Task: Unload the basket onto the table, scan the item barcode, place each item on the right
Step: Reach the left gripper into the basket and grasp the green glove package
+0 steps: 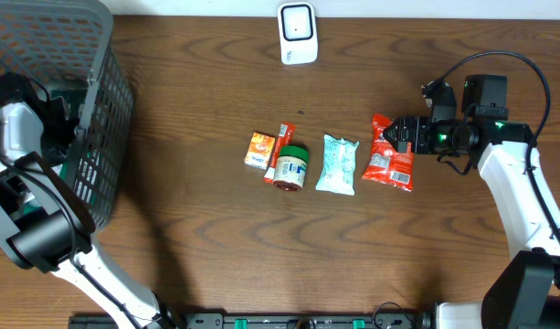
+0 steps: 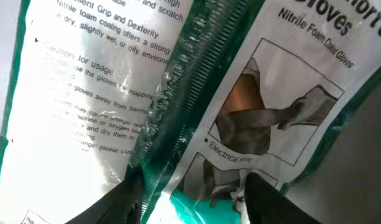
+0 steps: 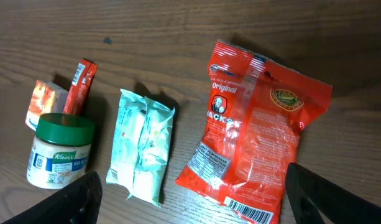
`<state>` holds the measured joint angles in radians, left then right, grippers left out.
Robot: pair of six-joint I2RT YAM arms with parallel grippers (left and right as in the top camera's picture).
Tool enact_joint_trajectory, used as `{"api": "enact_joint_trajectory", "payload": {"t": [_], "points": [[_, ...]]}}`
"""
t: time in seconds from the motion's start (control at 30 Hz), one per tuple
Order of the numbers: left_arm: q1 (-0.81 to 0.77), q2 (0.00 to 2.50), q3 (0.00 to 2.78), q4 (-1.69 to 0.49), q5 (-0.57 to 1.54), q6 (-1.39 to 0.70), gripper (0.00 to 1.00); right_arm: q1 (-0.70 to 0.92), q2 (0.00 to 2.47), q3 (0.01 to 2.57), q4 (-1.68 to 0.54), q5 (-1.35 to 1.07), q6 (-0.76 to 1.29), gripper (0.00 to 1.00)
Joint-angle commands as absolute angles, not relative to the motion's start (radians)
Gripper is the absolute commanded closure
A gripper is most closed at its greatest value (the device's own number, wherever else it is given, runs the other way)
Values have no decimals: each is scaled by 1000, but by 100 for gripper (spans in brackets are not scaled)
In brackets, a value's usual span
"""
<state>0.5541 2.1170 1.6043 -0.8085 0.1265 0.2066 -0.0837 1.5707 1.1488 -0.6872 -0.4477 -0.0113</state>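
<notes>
In the left wrist view a glove packet [image 2: 178,93], clear plastic with white printed card and green edges, fills the frame. My left gripper [image 2: 190,200] stands half closed, one finger on each side of the packet's green lower edge; whether it pinches is unclear. Overhead, the left arm [image 1: 24,128] reaches into the grey basket [image 1: 101,100], and the packet is hidden there. My right gripper [image 3: 195,186] hangs open over the red snack bag [image 3: 258,124], whose barcode [image 3: 249,213] faces up. A white scanner [image 1: 297,34] stands at the table's far edge.
A row lies mid-table: orange sachet [image 1: 258,149], red stick pack [image 1: 281,144], green-lidded Knorr jar [image 1: 290,167], mint-green packet [image 1: 337,164], then the red snack bag [image 1: 390,155]. The basket takes up the far left corner.
</notes>
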Motion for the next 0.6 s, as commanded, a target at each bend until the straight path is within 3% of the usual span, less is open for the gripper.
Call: {"api": "enact_joint_trajectory", "payload": {"t": [0.0,0.03,0.07,0.57], "points": [[548,2177,1557,-816,165,197,31,-77,1579,1141,-685,-445,-15,10],[549,2177,1563,-817,165,175,21,-77,1579,1141,-685,-446,-15,10],[549,2177,1578,-827,166,165,20,-77,1579,1141,-685,-446,-15,10],[511,2053,1681,-931,163,144,16,-77,1579,1141,-690,-446,-15,10]]}}
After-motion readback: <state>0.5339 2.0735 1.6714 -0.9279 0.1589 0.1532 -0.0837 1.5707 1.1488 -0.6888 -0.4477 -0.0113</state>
